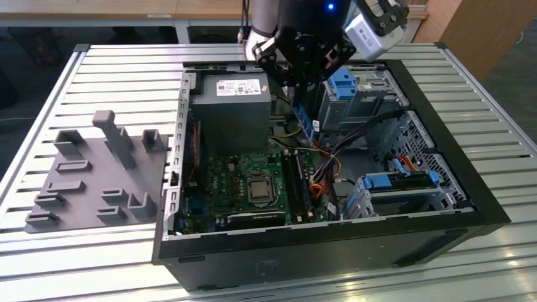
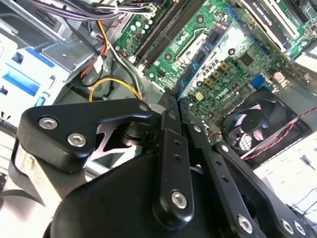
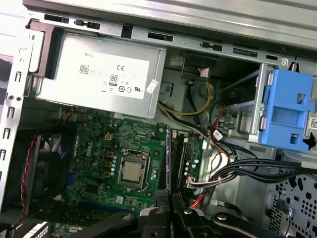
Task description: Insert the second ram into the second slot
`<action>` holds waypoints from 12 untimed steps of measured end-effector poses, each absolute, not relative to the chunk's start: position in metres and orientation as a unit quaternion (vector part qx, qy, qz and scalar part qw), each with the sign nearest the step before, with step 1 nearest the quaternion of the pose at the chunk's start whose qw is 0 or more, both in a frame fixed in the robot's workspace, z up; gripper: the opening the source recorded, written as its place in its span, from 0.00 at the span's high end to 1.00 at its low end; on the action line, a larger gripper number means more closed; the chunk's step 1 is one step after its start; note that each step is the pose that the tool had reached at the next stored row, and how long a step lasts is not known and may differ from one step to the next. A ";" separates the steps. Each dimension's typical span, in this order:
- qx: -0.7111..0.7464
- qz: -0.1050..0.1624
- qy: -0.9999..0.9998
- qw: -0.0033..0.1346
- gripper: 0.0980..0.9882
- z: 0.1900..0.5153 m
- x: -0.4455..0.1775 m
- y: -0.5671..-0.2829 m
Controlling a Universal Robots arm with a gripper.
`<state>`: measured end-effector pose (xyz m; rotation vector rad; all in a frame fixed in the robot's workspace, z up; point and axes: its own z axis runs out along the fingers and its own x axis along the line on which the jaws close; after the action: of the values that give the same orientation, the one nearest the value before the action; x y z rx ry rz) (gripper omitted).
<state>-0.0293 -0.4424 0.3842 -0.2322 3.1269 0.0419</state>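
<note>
While it hangs above the motherboard (image 1: pixel 226 179), hand (image 1: pixel 300 88) pinching the second ram (image 1: pixel 305 121), fingers nearly together

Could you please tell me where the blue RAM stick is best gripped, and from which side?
I would pinch the second ram across its flat faces at the upper edge, coming from above, as the gripper does: it hangs on edge over the motherboard, leaving its lower edge free.
</note>
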 end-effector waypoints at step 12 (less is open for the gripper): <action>-0.010 0.012 1.000 0.004 0.96 0.381 -0.029 -0.442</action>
<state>-0.0293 -0.4425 0.3814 -0.0306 3.1341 0.0369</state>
